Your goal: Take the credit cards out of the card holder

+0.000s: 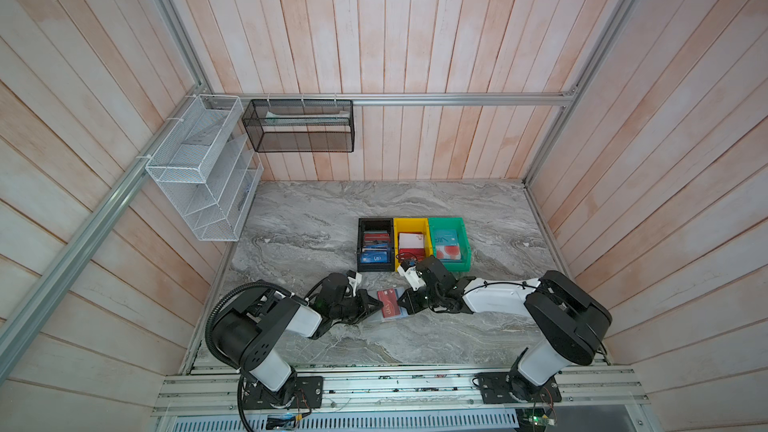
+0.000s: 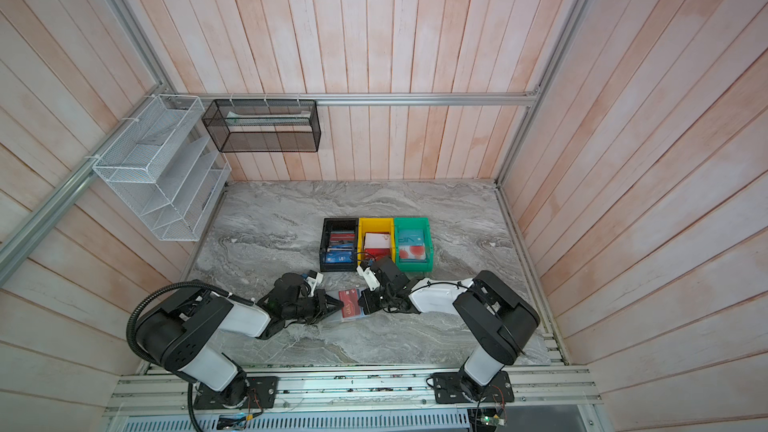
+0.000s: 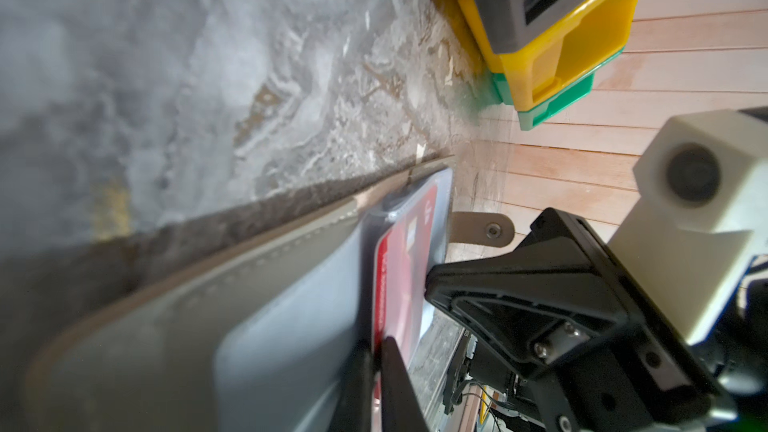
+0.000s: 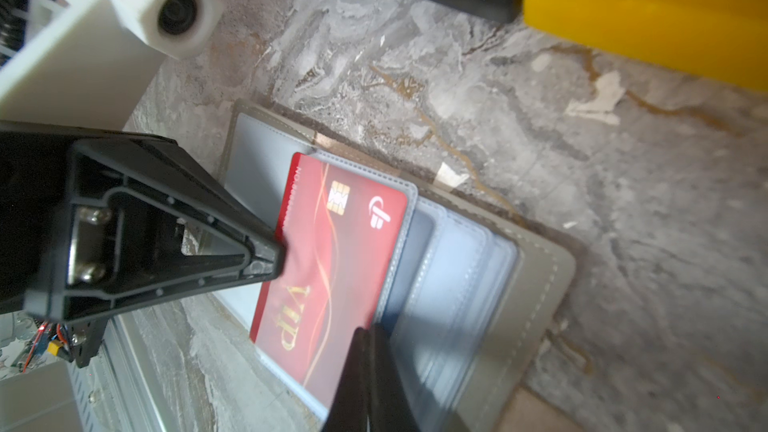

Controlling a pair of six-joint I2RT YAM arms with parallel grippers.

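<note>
Card holder (image 4: 536, 305): flat grey stitched folder, lying open on the veined marble table (image 4: 457, 76), translucent pockets fanned. Card (image 4: 332, 263): glossy red plastic, gold "VIP", rounded corners, partly out of a pocket. Left gripper (image 3: 376, 367) clenched on the card's edge. Right gripper (image 4: 372, 367) clenched at the pocket edge; any hold there indeterminate. Black bin (image 1: 375, 220), yellow bin (image 1: 411, 221) and green bin (image 1: 445, 220) stand just beyond.

Soft, even light fills both top views, while wrist views blur near the lens.
</note>
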